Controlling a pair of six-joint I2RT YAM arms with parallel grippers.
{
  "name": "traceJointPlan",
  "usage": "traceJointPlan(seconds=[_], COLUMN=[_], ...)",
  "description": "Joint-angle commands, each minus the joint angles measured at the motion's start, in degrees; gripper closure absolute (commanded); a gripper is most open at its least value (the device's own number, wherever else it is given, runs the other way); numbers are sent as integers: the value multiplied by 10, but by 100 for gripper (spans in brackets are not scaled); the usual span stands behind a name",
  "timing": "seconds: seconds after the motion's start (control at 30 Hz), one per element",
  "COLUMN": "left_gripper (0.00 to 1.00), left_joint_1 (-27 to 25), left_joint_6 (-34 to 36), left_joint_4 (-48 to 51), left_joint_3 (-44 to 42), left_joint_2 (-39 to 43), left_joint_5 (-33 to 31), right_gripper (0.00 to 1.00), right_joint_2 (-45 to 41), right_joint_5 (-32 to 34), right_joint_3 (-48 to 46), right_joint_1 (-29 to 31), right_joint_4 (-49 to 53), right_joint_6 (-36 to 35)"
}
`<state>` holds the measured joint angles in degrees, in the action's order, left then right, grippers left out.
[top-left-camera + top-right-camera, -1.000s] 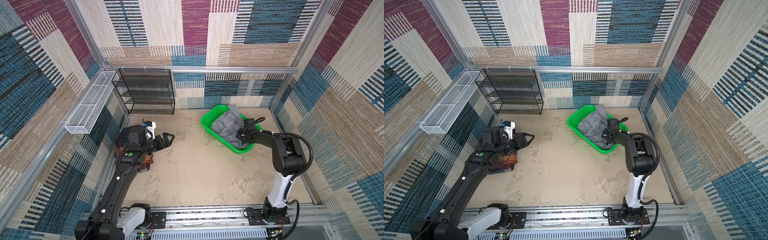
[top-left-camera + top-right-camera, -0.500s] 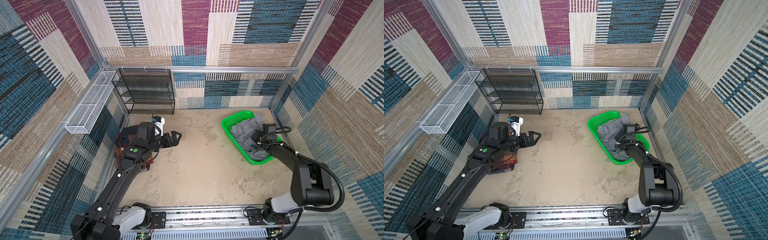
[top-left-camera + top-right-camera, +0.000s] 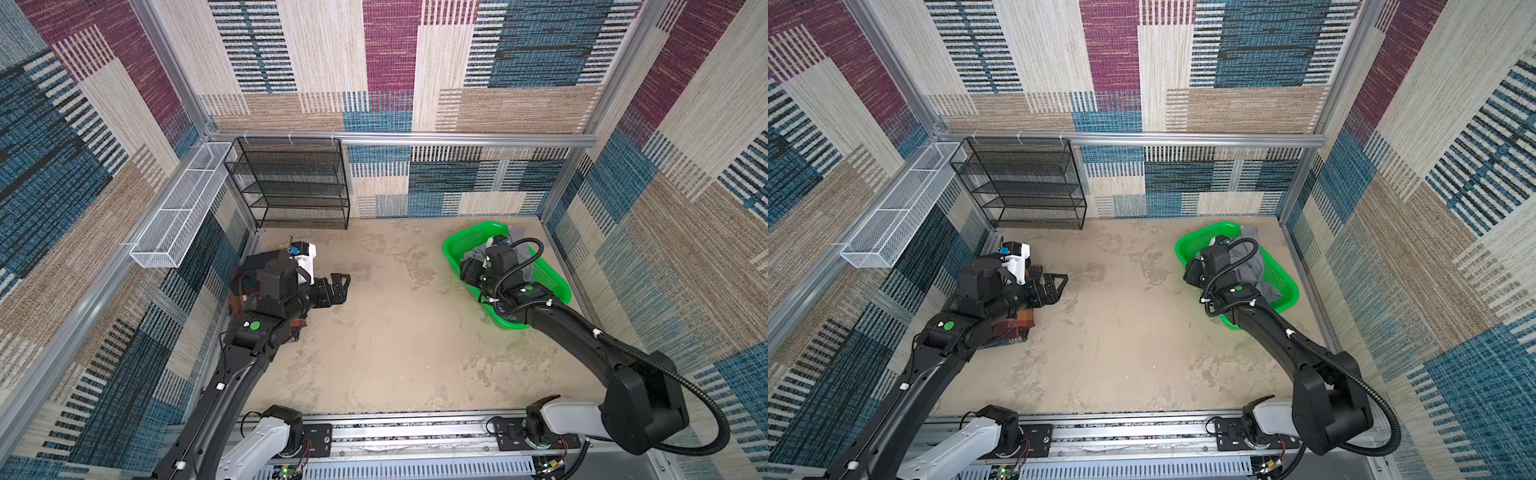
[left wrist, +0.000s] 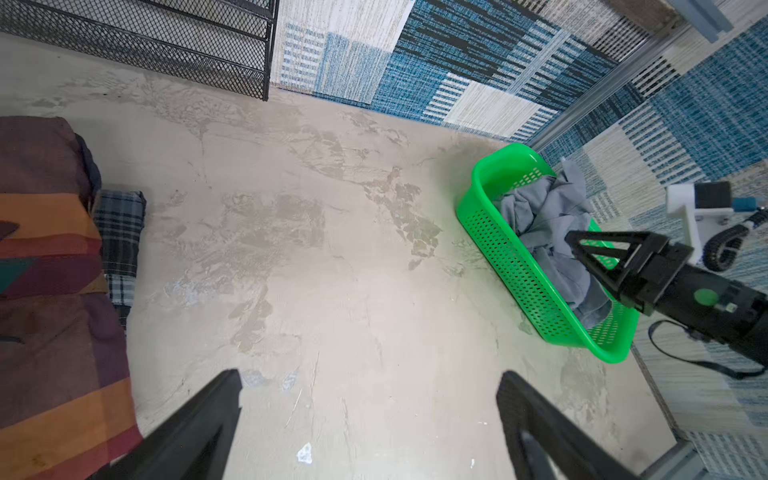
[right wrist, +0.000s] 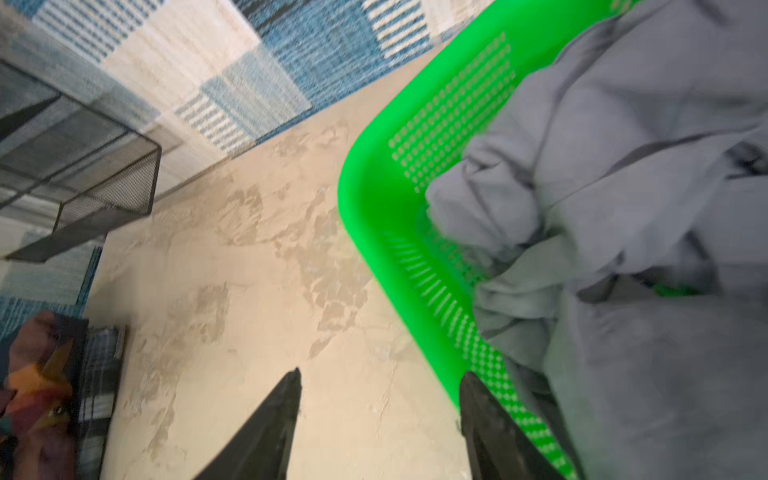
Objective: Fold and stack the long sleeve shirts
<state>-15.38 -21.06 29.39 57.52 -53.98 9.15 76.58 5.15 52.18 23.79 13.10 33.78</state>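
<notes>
Right claw [image 5: 382, 372] hangs empty, jaws apart, at the rim of the green basket [image 5: 353, 224]; the gray shirt [image 5: 644, 199] lies crumpled inside, soft and limp, so I would pinch a raised fold; the plaid shirt [image 4: 50, 257] sits folded well apart

Both top views look steeply down from high above the base rail [image 3: 415, 432] toward the far side, far enough to take in the whole tabletop [image 3: 386, 353], the black wire rack [image 3: 297, 187] and the green basket [image 3: 550, 276] alike. The left wrist camera looks from just beside the plaid shirt [image 4: 50, 249], facing across the tabletop to the distant basket. The right wrist camera sits close over the basket's rim, facing the opposite way toward the rack and plaid shirt; both wrist views share the bare middle
</notes>
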Motion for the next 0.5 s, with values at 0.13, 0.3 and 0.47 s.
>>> traceJointPlan(seconds=[0.13, 0.3, 0.47], left_gripper=[1, 1, 1], left_joint_1=[1, 1, 1], left_joint_6=[25, 25, 26], left_joint_4=[2, 5, 4], left_joint_3=[-1, -1, -1], left_joint_2=[1, -4, -4], left_joint_5=[-11, -12, -18], right_gripper=[42, 42, 43], right_joint_2=[61, 127, 195], right_joint_5=[-59, -32, -36], right_joint_3=[-51, -23, 32], right_joint_1=[48, 23, -28], right_joint_4=[-33, -39, -39], right_joint_6=[2, -45, -87])
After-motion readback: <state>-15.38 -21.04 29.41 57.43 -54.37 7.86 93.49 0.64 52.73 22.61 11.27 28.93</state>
